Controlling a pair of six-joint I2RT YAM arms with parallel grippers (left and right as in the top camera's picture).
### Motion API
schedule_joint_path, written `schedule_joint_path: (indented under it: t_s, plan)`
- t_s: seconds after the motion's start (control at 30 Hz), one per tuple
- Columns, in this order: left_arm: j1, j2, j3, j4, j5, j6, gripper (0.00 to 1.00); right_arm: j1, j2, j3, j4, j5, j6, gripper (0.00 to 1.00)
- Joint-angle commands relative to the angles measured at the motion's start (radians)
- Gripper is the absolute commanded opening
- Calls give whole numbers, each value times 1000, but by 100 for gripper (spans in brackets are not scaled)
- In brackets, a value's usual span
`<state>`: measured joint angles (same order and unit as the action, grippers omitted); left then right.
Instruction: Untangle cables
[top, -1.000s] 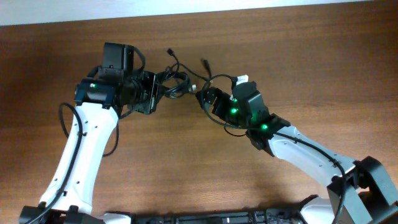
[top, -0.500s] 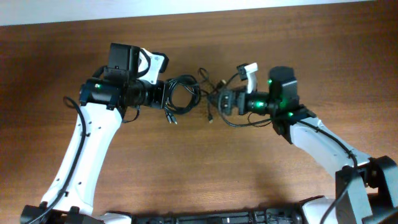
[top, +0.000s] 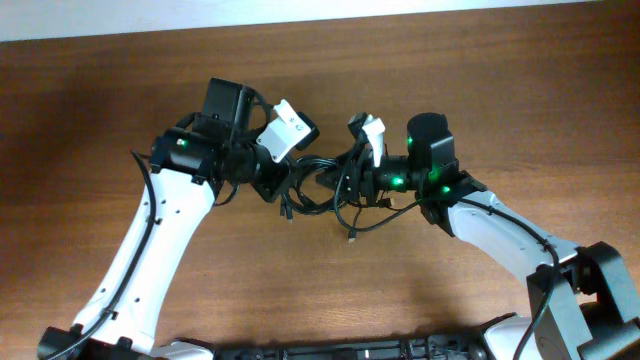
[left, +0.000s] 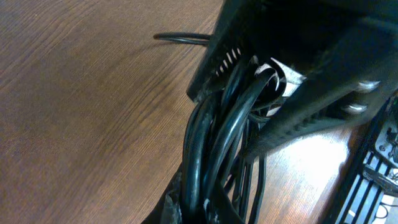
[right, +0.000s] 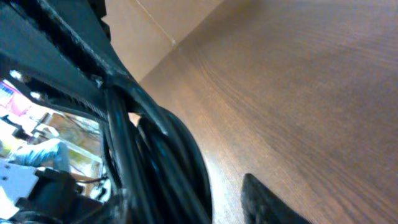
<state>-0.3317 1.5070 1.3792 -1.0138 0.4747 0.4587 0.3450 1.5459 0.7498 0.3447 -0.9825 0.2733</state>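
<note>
The cables (top: 312, 192) are a knot of thin black cords hanging between my two grippers at the middle of the table. One loose end with a small plug (top: 352, 238) trails toward the front. My left gripper (top: 278, 182) is shut on the left side of the bundle. In the left wrist view several cords (left: 211, 143) run out of the left gripper (left: 205, 208). My right gripper (top: 345, 180) faces it from the right. In the right wrist view the cords (right: 168, 155) lie against one side of the right gripper (right: 199, 208), with a gap to the other finger (right: 267, 199).
The wooden table (top: 450, 90) spreads to all sides, with a pale strip (top: 300, 15) along its far edge. A dark bar (top: 330, 350) runs along the front edge. The two wrists stand very close together over the bundle.
Both grippers have swung toward each other and nearer the front, carrying the bundle along. The left wrist has turned. The right jaws have narrowed around the cords.
</note>
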Motion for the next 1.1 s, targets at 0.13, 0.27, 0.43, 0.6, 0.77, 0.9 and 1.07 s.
schedule_joint_path:
  t_s: [0.13,0.27,0.43,0.6,0.77,0.9,1.07]
  plan:
    - [1,-30,14,18,9,-88,99,2,5,2,19,69,200,4]
    - [1,-30,14,63,-214,-710,99,2,5,2,37,346,555,4]
    - [-7,-30,12,62,-212,-991,99,2,5,2,37,412,699,4]
    - [-33,-19,-70,63,-210,-1313,99,2,5,2,37,407,735,4]
    - [-91,50,-157,316,-186,-1440,97,2,5,2,37,365,735,4]
    - [-105,126,-158,336,-187,-1560,84,2,5,2,37,311,792,4]
    - [-66,168,-158,340,-255,-1466,0,2,5,2,36,310,771,16]
